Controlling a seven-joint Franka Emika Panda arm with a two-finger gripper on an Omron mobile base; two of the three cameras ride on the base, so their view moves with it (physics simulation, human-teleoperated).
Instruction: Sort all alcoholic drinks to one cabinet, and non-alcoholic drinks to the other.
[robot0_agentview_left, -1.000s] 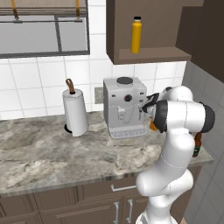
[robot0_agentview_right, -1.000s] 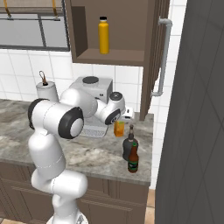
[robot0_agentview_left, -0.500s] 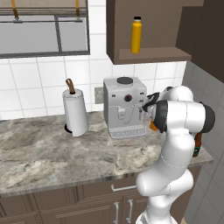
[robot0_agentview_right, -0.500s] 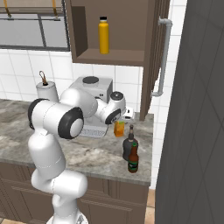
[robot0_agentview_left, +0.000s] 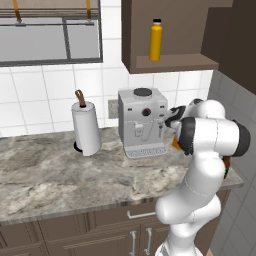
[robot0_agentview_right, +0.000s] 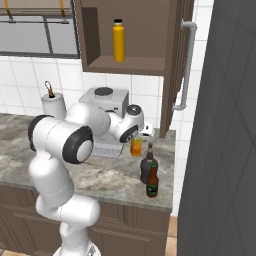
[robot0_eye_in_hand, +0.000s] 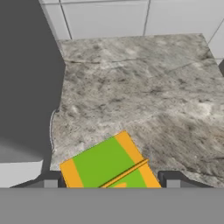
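Observation:
In the hand view the orange juice carton (robot0_eye_in_hand: 109, 164), orange with a green face, stands on the marble counter between my fingertips, which press its two sides. My gripper (robot0_eye_in_hand: 111, 179) reaches down to the carton (robot0_agentview_right: 136, 147) just right of the coffee machine. Near the counter's front right edge a squat black bottle (robot0_agentview_right: 147, 167) and a slim brown beer bottle (robot0_agentview_right: 152, 182) stand upright, apart from the hand. A tall yellow-orange bottle (robot0_agentview_left: 156, 40) with a black cap stands on the shelf of the open wall cabinet (robot0_agentview_right: 130, 65).
A grey coffee machine (robot0_agentview_left: 142, 122) stands against the tiled wall, a paper towel roll (robot0_agentview_left: 86, 127) to its left. The open cabinet door with a long grey handle (robot0_agentview_right: 186, 65) hangs above the bottles. A tall dark grey wall (robot0_agentview_right: 225, 125) bounds the counter's right end.
The fingers have drawn in onto the carton's sides. The arm has shifted slightly; the bottles and the camera views have stayed put.

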